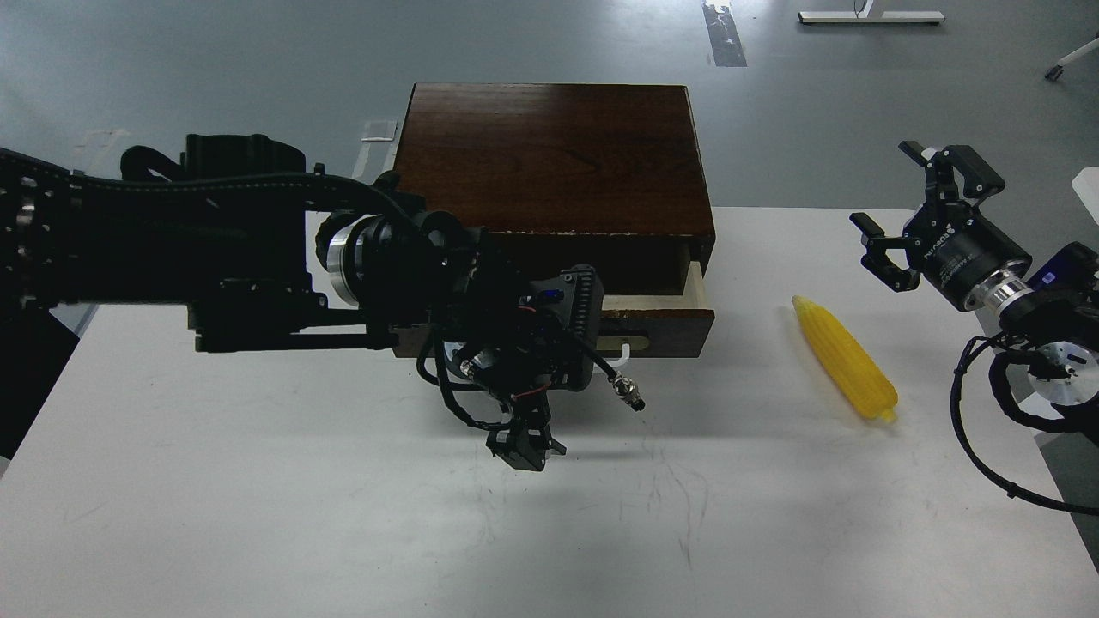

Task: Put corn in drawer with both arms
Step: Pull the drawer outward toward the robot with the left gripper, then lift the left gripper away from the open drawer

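Observation:
The dark brown wooden box (549, 154) stands at the back middle of the white table (258, 515). Its drawer (665, 322) is pulled partly out, showing a strip of pale interior wall at its right end. My left gripper (592, 330) is at the drawer's front, open at the white bar handle (625, 350); most of the handle and plate is hidden behind it. The yellow corn (843, 356) lies on the table to the right of the box. My right gripper (906, 202) is open and empty, held above the table just right of the corn.
Loose black cables hang below my left wrist (519, 442) and loop from my right arm (987, 429) at the table's right edge. Grey floor lies behind the table. Faint pen marks show on the table's front middle.

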`<act>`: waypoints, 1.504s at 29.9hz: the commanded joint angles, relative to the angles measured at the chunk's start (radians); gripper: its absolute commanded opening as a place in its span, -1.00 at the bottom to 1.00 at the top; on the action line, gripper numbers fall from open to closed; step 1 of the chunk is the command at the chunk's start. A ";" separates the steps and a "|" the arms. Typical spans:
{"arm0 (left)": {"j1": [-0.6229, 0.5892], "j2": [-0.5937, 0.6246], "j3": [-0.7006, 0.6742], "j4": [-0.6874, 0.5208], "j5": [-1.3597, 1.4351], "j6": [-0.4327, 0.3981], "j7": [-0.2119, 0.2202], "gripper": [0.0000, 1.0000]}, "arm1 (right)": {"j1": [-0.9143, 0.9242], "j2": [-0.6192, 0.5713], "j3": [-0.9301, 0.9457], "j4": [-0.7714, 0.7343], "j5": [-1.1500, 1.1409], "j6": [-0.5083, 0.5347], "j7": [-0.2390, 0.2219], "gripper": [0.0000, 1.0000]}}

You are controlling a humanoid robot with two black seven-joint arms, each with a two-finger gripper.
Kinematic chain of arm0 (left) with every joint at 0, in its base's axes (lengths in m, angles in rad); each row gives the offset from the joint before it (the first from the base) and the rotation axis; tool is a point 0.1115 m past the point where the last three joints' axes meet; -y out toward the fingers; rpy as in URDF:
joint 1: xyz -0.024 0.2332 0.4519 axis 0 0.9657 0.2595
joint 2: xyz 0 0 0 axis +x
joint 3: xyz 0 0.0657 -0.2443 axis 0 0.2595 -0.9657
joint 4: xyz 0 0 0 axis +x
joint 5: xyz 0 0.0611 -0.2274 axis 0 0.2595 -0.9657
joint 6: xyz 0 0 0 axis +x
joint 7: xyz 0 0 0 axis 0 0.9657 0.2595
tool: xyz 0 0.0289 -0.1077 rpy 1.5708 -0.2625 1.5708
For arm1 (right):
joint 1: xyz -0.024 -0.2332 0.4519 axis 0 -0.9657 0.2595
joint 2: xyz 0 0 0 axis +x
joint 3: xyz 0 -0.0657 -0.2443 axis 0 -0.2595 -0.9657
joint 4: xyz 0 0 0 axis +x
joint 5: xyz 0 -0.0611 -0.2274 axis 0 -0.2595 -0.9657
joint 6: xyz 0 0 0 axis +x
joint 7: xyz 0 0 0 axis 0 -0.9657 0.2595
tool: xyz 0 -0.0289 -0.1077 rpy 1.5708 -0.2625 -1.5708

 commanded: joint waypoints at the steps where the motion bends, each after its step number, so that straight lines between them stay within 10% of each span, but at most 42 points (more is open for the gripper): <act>1: -0.001 0.004 0.000 -0.005 0.001 0.000 0.000 0.96 | 0.001 -0.002 0.000 0.000 0.000 0.000 0.000 1.00; 22: -0.046 0.069 -0.124 -0.016 -0.024 0.000 0.000 0.96 | -0.001 -0.002 0.000 0.000 0.000 0.000 0.000 1.00; 32: -0.032 0.265 -0.345 0.049 -0.730 0.000 0.000 0.96 | -0.002 -0.017 0.000 0.002 0.000 0.000 0.000 1.00; 45: 0.279 0.538 -0.390 0.240 -1.683 0.000 0.000 0.96 | -0.002 -0.037 0.000 0.006 0.000 0.000 0.000 1.00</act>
